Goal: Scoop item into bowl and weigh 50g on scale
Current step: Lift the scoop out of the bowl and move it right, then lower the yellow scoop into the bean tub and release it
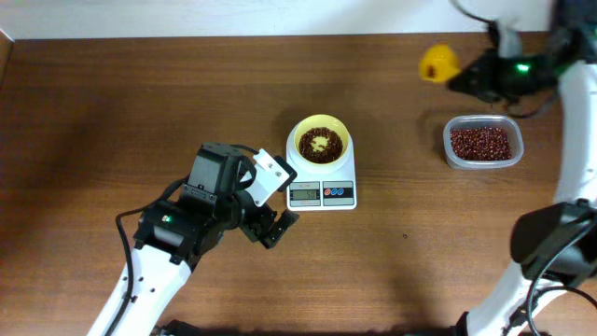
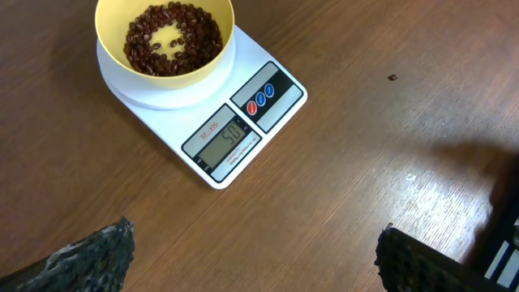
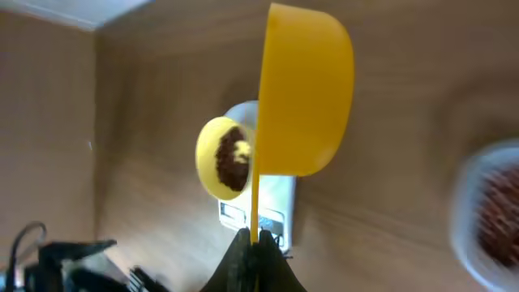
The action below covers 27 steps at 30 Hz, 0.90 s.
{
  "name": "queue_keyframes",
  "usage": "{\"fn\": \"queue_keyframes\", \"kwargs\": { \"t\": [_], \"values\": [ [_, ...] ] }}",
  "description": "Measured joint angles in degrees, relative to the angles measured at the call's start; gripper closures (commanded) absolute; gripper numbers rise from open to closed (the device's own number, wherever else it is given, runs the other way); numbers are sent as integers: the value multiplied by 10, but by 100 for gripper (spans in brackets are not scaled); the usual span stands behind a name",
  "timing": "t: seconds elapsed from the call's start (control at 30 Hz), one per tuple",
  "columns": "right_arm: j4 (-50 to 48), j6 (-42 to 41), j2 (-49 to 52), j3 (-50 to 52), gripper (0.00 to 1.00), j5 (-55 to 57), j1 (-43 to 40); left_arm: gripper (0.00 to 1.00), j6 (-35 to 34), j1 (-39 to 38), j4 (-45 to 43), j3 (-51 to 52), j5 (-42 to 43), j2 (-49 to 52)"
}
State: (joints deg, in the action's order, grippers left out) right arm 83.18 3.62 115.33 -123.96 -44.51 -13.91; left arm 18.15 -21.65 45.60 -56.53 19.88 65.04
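Beans lie in a dark ring inside the yellow bowl; bowl sits on the round platform of the white scale, ahead of the left gripper and a bit to its left; left gripper is spread wide with nothing between its fingers, hovering well above the table just short of the scale's front edge; display faces it and seems to read 50, though the digits are small and I can't be fully sure; right gripper is clamped on the thin handle of the yellow scoop, held up well away from the bowl, with bowl and scale far beyond the scoop in the wrist view; scoop's inside is turned away from that camera, so can't tell if any beans remain in it; clear container of spare beans is near the right gripper, off to its side; one stray bean lies on the table ahead and right of the left gripper, apart from the scale; judgement: scooping looks done and the weight looks at or near target; what's left is probably just confirming the reading and putting the scoop down.
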Motion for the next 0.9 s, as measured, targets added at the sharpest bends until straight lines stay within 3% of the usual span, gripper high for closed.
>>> {"fn": "queue_keyframes", "kwargs": {
  "t": [0.2,0.33,0.6,0.9],
  "values": [
    [86,35,0,0,96,15,-140,1,0,0,0,0,0,0],
    [98,68,0,0,96,77,-170,1,0,0,0,0,0,0],
    [81,116,0,0,96,291,-121,1,0,0,0,0,0,0],
    [70,119,0,0,96,441,-38,1,0,0,0,0,0,0]
  ]
}}
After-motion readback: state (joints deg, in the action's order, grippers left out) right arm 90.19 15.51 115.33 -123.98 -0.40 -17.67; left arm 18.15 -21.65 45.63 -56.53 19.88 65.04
